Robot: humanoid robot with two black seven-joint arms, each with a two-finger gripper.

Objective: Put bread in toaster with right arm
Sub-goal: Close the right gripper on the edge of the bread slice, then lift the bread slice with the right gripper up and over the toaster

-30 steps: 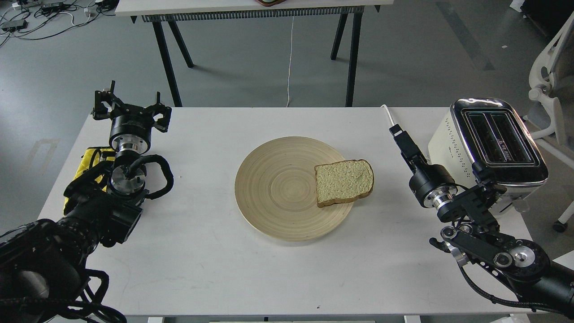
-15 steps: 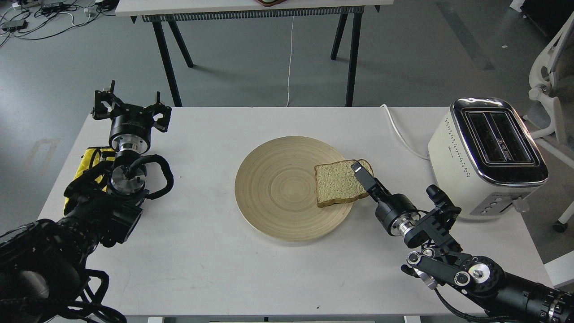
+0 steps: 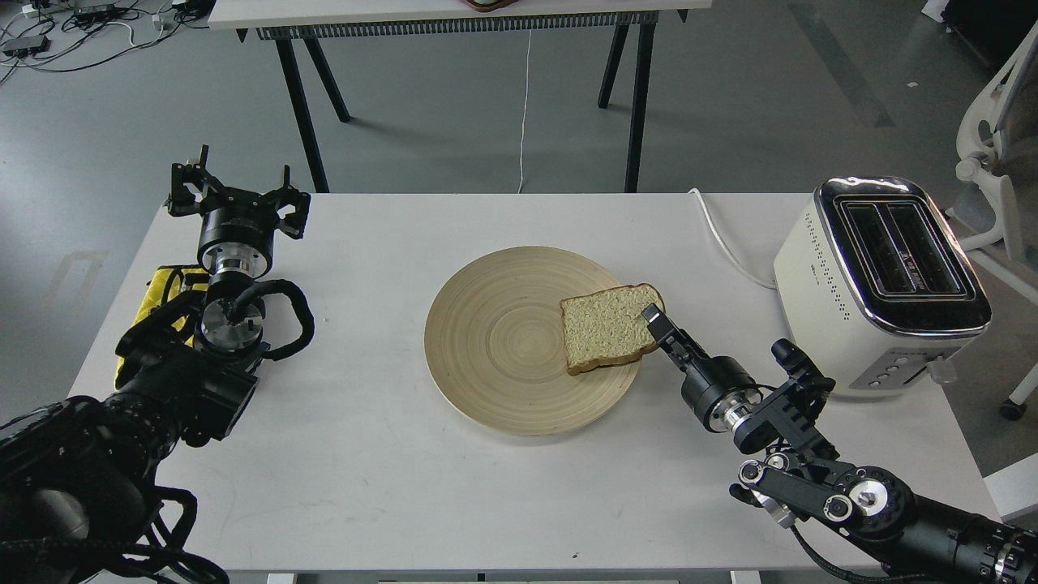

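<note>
Reaching in from the lower right of the frame, the right gripper (image 3: 654,318) meets the right edge of the bread (image 3: 606,338), which lies flat on the right side of the round wooden plate (image 3: 495,357) at centre. Seen end-on, its fingers cannot be told apart. The left gripper (image 3: 237,199), fingers spread, stays far away at upper left; the toaster (image 3: 880,280) stands at far right, slots up.

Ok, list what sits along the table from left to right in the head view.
Yellow cloth → left gripper → wooden plate → bread → right gripper at the bread's right edge → toaster.
</note>
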